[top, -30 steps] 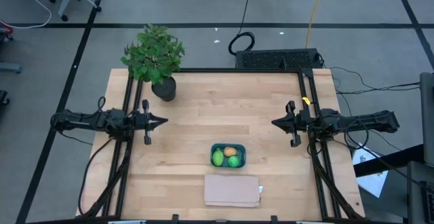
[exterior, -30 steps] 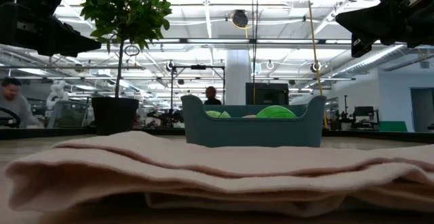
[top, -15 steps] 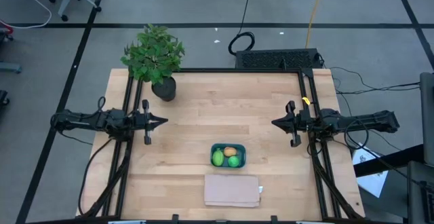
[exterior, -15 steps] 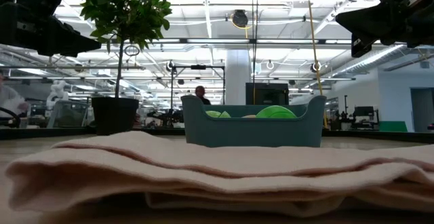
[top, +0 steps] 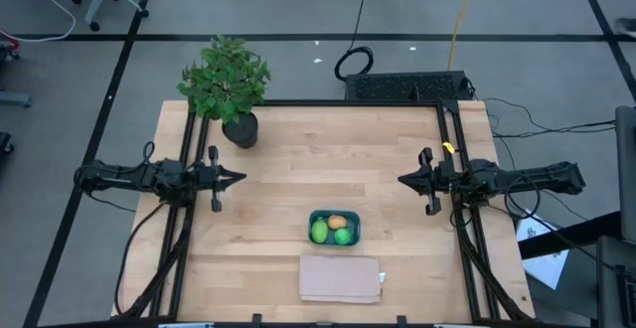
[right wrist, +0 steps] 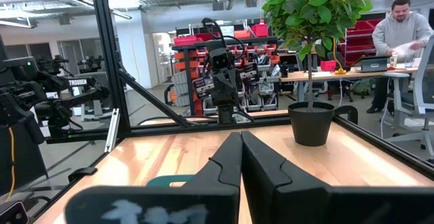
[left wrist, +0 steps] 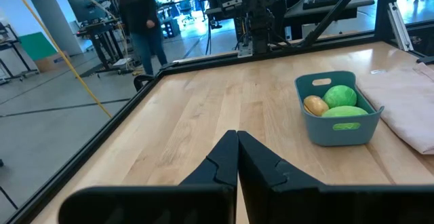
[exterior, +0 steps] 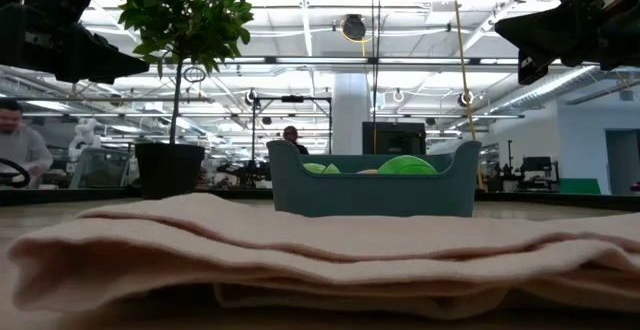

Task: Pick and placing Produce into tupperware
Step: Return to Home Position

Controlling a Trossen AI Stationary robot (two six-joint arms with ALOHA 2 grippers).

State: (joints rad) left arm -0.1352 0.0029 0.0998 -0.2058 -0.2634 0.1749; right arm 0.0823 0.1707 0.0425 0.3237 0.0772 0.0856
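Looking down on the worktop (top: 318,144), I am seeing the left end effector (top: 241,178) hanging over its left side and the right end effector (top: 401,180) over its right side, each with its fingers pressed together and gripping nothing. The tupperware (left wrist: 337,132) is sitting between the arms, just beside the folded cloth (top: 340,278), and is holding the orange-tan piece (left wrist: 314,105), the bright green ball (left wrist: 340,94) and the lime-green piece (left wrist: 347,113). A potted plant (top: 227,84) is standing at a far corner.

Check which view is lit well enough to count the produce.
High view: even light, no glare; three produce pieces in the tupperware. Low view: backlit by ceiling lights, its wall hides most produce. Left wrist view: evenly lit, all three show.
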